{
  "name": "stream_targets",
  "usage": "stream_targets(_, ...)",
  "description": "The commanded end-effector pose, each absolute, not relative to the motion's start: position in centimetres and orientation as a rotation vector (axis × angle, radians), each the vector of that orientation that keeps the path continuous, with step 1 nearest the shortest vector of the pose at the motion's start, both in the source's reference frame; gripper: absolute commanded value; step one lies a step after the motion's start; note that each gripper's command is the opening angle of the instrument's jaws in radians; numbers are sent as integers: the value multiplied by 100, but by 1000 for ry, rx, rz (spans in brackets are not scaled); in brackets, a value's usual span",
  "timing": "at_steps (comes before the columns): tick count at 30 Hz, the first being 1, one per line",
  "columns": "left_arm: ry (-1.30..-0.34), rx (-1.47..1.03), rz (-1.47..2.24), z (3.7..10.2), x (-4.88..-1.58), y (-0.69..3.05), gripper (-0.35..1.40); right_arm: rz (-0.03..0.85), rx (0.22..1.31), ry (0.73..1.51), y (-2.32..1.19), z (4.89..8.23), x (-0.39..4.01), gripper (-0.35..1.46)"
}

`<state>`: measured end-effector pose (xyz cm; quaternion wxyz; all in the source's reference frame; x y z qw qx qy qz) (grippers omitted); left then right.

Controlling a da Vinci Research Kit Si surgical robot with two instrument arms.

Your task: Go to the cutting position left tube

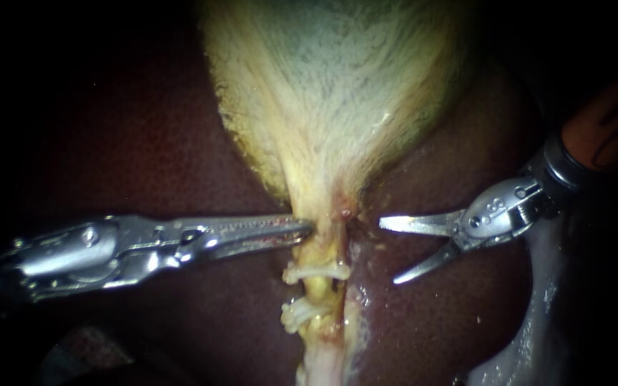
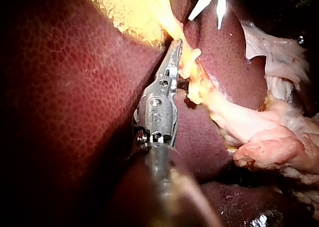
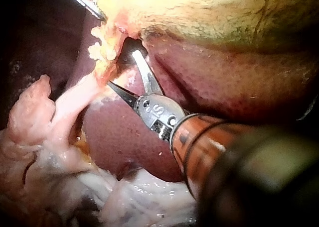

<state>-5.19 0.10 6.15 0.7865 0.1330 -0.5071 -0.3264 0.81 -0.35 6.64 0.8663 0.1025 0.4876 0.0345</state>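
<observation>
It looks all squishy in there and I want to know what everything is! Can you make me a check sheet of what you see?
Surface: liver, dark red and wet.
Job's things: gallbladder, pale yellow, narrowing down into a tube; two whitish clips sit on the tube.
Clutter: nothing seen.
Instruments: left instrument has its tip against the gallbladder's narrow end. Right instrument has its jaws open, pointing at the tube but just short of it.
Cables: nothing seen.
Surroundings: dark all round; loose pale tissue lies along the liver's edge.
</observation>
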Motion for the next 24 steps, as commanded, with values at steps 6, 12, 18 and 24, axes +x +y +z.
stream_targets(6,-1095,291,-702,613,-515,12,-6,62,261,1064,-45,658,84,143)
stream_targets(12,-1089,286,-717,602,-492,30,-5,84,356,1093,-72,656,109,143)
stream_targets(18,-1084,277,-726,602,-478,36,-5,93,412,1106,-98,670,141,143)
stream_targets(24,-1084,277,-727,599,-477,34,-5,101,451,1110,-115,694,158,143)
